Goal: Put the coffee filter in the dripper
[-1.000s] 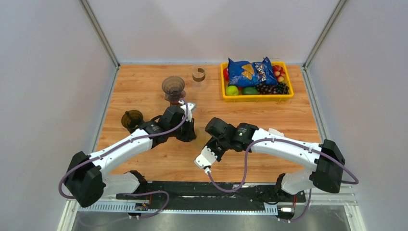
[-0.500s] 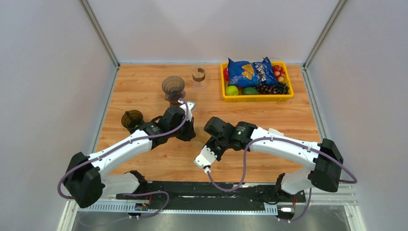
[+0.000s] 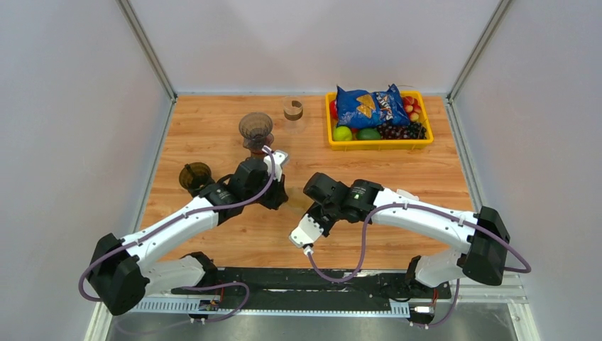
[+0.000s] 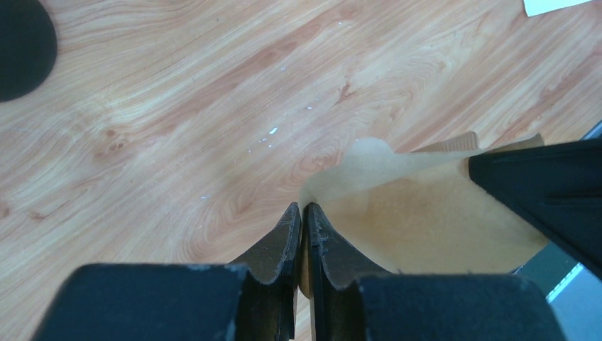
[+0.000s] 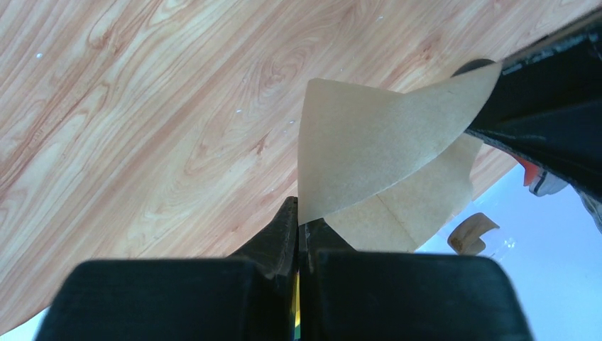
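The tan paper coffee filter (image 3: 297,202) hangs between my two grippers just above the wooden table. My left gripper (image 3: 281,193) is shut on one edge of it (image 4: 419,213), jaws pressed together. My right gripper (image 3: 313,201) is shut on the opposite edge (image 5: 373,153), and the filter's two layers are spread a little apart. A brown see-through dripper (image 3: 255,129) stands behind the left gripper. A second, darker brown dripper (image 3: 195,175) stands to the left by the left arm.
A clear glass with a brown band sits at the back centre. A yellow tray (image 3: 380,144) with a blue chip bag and fruit is at the back right. The frame walls close in both sides.
The left gripper has risen slightly. The filter now shows stretched between the two grippers.
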Robot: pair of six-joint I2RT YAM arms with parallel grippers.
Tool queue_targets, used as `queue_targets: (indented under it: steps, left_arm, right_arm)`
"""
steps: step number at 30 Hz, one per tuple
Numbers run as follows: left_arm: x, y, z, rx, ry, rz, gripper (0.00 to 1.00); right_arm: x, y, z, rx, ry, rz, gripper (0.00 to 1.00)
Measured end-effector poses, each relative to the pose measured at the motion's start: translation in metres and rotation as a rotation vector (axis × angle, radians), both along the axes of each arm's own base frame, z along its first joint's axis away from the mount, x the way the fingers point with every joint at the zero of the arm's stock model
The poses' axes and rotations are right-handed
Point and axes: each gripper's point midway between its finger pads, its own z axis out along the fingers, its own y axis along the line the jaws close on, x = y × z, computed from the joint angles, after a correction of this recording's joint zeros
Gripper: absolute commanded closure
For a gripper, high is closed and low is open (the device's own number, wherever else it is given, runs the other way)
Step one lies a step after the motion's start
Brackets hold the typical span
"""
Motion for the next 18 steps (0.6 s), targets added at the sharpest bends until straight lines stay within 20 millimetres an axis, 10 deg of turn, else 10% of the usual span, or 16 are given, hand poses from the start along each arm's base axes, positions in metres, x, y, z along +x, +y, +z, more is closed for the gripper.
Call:
queue_targets:
  steps: [18]
  left_arm:
    - [-0.0057,-0.003,0.0015,-0.036,-0.033,-0.047,1.0]
  right_arm:
    - [0.004,-0.0078,0.0074,0.013,-0.008,-0.043,0.98]
